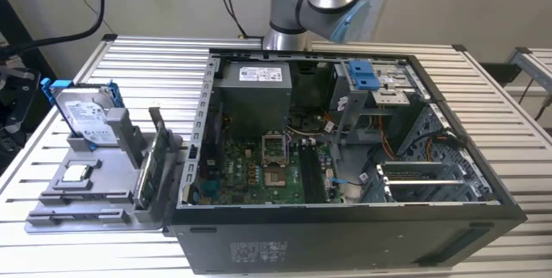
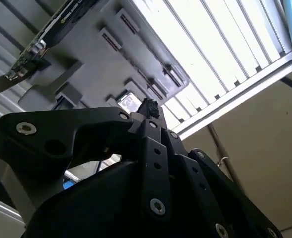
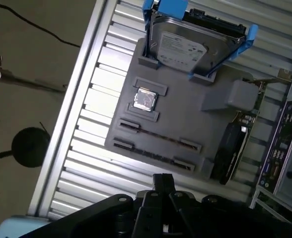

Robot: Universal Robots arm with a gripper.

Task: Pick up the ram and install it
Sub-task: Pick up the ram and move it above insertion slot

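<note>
On the tray (image 1: 99, 184) beside the computer case (image 1: 345, 233), the memory stick (image 1: 145, 184) stands on edge. Your gripper (image 3: 163, 179) hovers above, apparently closed and empty; open it, align lengthwise, avoid the green card (image 1: 158, 132).

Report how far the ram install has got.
Done: nothing that shows. The ram stands on edge in the tray, ungrasped. In hand: the claw hangs above the tray, apart from the ram. Left: the pickup and the seating in the case.
</note>
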